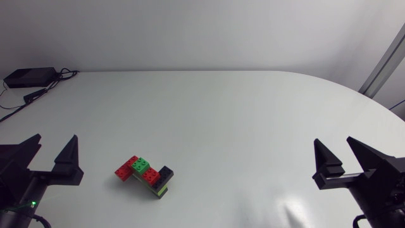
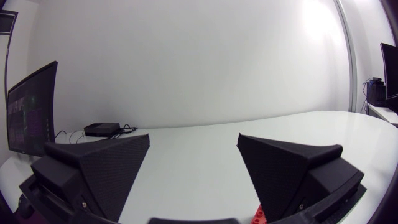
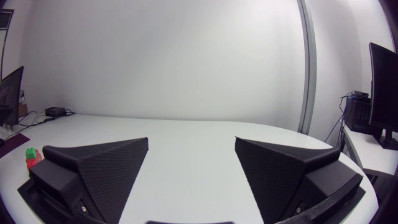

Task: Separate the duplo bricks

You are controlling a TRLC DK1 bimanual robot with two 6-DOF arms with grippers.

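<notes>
Brick cluster (image 2: 260,216) on the table, right of left pincer (image 2: 194,138).

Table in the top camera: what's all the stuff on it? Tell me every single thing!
table: one, white, under everything
duplo brick cluster: one, mixed colours, joined together, nearer the left arm
red bricks: two showing, red, on the cluster's top
green brick: one, green, between the reds
black brick: one, black, cluster's end toward the right arm
lime-green brick: one, lime-green, under the black brick
black box: one, black, far left corner, with cables
left gripper: one, black, open
right gripper: one, black, open
</notes>
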